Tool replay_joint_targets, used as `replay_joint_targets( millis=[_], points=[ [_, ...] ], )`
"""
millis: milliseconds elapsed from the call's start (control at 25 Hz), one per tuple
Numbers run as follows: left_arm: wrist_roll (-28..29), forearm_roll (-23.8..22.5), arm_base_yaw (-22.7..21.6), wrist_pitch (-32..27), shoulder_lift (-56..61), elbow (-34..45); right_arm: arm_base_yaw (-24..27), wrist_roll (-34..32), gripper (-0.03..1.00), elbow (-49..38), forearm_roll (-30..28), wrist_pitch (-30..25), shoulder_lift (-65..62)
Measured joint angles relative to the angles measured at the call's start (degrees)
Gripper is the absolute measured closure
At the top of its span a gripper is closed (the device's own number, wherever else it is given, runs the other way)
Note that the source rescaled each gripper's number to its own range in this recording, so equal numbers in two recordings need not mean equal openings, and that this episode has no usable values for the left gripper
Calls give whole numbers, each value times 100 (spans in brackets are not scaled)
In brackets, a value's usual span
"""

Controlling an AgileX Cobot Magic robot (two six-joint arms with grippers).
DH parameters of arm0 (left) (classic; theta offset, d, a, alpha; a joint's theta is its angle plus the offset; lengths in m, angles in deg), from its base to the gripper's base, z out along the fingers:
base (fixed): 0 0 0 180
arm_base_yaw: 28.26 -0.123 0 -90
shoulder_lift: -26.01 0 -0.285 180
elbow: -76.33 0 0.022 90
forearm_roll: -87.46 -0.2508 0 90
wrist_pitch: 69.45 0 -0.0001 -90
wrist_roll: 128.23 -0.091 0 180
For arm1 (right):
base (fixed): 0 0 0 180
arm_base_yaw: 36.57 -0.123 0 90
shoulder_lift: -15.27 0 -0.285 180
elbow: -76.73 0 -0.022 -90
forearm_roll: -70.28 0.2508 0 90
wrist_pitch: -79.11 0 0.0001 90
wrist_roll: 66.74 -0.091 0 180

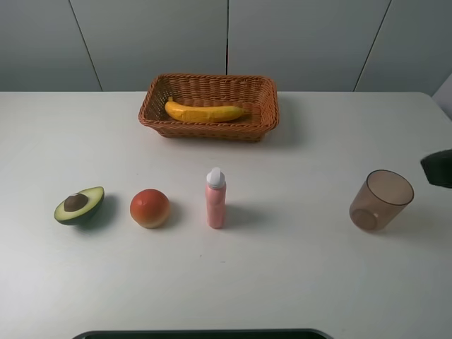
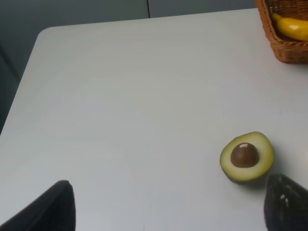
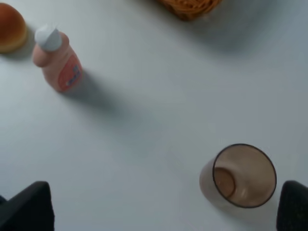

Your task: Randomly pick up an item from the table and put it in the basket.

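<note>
The yellow-orange banana (image 1: 206,111) lies inside the brown wicker basket (image 1: 209,130) at the back middle of the white table (image 1: 296,268). In the left wrist view the banana's end (image 2: 292,27) shows in a corner of the basket (image 2: 284,45). The left gripper (image 2: 166,207) is open and empty, with its fingers (image 2: 45,209) wide apart above the table near the avocado half. The right gripper (image 3: 168,209) is open and empty above the table by the cup; only a dark part of it (image 1: 439,168) shows at the right edge of the high view.
A halved avocado (image 1: 80,205), a round red-orange fruit (image 1: 150,208) and a pink bottle with a white cap (image 1: 215,198) stand in a row at the front. A translucent brown cup (image 1: 381,200) stands at the right. A dark edge (image 1: 201,334) runs along the front.
</note>
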Motion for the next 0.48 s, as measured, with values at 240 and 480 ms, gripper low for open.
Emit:
replay_joint_targets(
  millis=[240,480],
  points=[
    [0,0,0,0,0,0,0,-38,-3,-763,99,10,-2008],
    [0,0,0,0,0,0,0,-38,-3,-1262,92,10,-3306]
  ],
)
